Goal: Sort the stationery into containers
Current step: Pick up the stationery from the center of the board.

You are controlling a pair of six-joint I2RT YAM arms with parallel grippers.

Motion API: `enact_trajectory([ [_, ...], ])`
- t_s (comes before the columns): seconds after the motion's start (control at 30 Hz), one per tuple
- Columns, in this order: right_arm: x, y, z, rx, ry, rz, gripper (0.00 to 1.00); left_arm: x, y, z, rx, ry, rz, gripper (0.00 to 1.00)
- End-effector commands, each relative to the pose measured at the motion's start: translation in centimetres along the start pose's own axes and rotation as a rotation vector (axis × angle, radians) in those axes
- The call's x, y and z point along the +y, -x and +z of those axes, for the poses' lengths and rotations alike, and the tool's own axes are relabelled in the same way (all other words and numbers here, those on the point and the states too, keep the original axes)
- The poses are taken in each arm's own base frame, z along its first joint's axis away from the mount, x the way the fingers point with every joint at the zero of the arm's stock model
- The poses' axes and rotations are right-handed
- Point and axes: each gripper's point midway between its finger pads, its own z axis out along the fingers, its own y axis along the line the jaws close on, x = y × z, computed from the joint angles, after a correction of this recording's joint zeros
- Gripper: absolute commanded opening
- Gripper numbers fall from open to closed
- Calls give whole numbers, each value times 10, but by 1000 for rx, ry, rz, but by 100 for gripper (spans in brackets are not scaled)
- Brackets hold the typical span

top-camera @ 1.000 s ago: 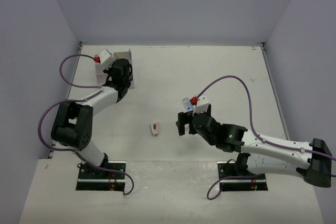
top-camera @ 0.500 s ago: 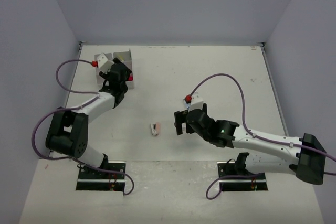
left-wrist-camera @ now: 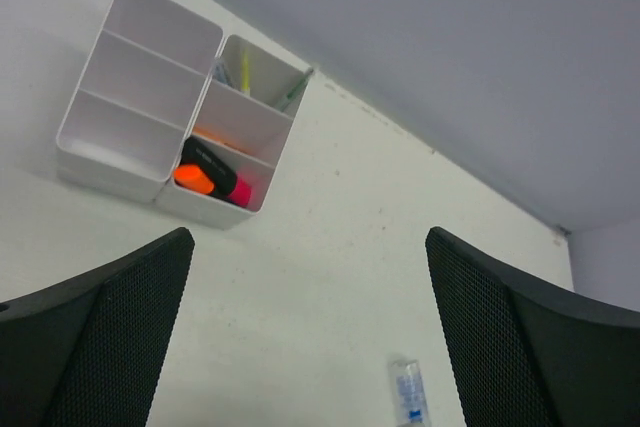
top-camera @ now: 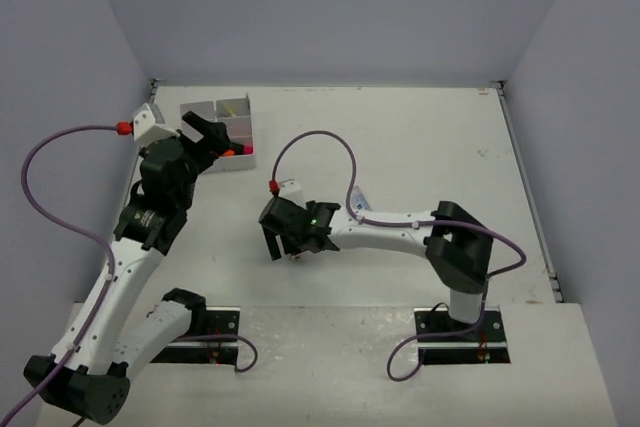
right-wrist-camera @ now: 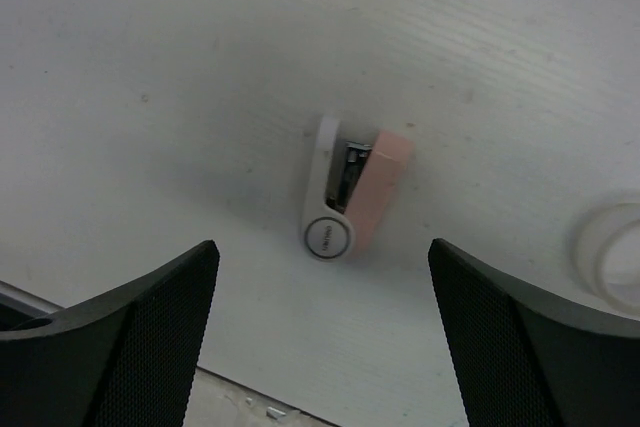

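The white six-compartment tray [left-wrist-camera: 140, 97] stands at the far left and also shows in the top view [top-camera: 212, 115]. An orange-ended highlighter [left-wrist-camera: 200, 175] and a pink-ended one [left-wrist-camera: 240, 192] lie in its near right compartment. Thin pens [left-wrist-camera: 245, 72] stand in the far right one. My left gripper [left-wrist-camera: 310, 347] is open and empty, just short of the tray [top-camera: 208, 137]. My right gripper [right-wrist-camera: 325, 347] is open and empty, low over a pink-and-white mini stapler [right-wrist-camera: 355, 192], which lies on the table ahead of its fingertips. In the top view this gripper [top-camera: 285, 242] hides it. A blue-capped tube [left-wrist-camera: 408, 392] lies mid-table [top-camera: 358, 198].
A clear tape ring [right-wrist-camera: 615, 252] lies just right of the pink piece. The table's near edge [right-wrist-camera: 230, 392] runs close below my right gripper. Grey walls enclose the table on three sides. The tray's three left compartments look empty.
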Motion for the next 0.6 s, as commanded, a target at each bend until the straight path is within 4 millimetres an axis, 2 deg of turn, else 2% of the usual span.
enact_trajectory([
  [0.0,17,-14,13,87,-33,10,85,29,-40,-32,209,12,181,100],
  [0.13,8,-19,29,95,-122,10,83,38,-39,-50,218,9,213,100],
  [0.3,2,-29,43,118,-160,3,79,46,-52,-57,254,-8,235,100],
  [0.4,3,-31,47,117,-158,3,68,52,-63,-56,279,-7,242,100],
  [0.43,3,-31,47,114,-160,8,59,52,-65,-55,284,-7,240,100],
  [0.47,1,-32,46,115,-162,8,58,54,-69,-54,292,-8,241,100],
  [0.53,0,-29,41,89,-142,17,29,53,-84,-52,326,-34,221,100],
  [0.57,0,-26,39,69,-139,15,23,50,-88,-51,339,-53,207,100],
])
